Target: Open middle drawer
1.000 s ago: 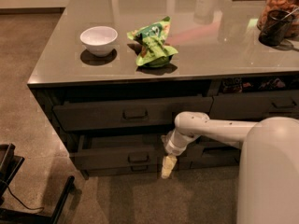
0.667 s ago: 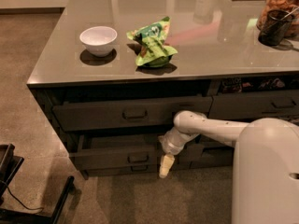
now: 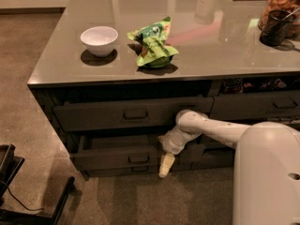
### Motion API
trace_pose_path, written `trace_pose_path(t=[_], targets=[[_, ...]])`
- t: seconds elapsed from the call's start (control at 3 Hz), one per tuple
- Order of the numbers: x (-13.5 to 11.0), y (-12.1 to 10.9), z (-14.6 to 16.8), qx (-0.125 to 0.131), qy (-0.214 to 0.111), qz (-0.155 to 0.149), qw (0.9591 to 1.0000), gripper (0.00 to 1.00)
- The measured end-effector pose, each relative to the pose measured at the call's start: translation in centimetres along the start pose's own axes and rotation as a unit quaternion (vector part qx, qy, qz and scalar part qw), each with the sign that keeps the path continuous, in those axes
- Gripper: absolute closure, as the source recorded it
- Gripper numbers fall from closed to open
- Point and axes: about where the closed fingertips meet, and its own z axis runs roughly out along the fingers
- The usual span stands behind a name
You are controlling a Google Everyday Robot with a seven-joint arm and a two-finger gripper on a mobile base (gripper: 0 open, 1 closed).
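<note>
Below worktop [image 3: 65,71], left bank: wide dark grey-brown middle drawer [image 3: 105,159], medium-height front. It is the middle of the three fronts you can see on this side.
Drawer status: stands proud of the dark cabinet [image 3: 46,104] w/ a dark gap along its top edge, so it reads as partly open.
Handle: small rectangular loop handle [image 3: 139,159] at ctr of that front.
Gripper: cream parallel-jaw gripper [image 3: 165,165] on the white arm [image 3: 211,127]. It points down at the brown floor [image 3: 117,196], just before the R part of the drawer front.
Gripper state: you can't tell if it is open or closed. Nothing seen in its hold, and it is not on the handle.
Key relation: handle lies to view-L of the gripper, near but apart, approx level or a touch higher. Reaching it means a move L.
Long axis: drawer front and handle bar run L-R along the cabinet face. Pull dir. is prob. outward, toward the robot.
Nearer arm: n/a, one arm only.
Don't confuse w/: longer, taller dark upper drawer front [image 3: 89,117] directly above, same loop handle.
Hidden: R end of middle drawer sits behind the white wrist [image 3: 176,142].
Hard to read: drawer inside is too dark, and only a bit of another front shows below that drawer.
Blocked: bulky white robot body [image 3: 267,172] covers the cabinet's lower R.
</note>
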Motion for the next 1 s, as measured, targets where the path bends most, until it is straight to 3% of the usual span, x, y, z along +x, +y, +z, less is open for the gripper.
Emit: trace_pose_path(t=[1.0], targets=[[0.9, 3.3, -0.6, -0.034, 0.012, 0.022, 0.9991, 0.00]])
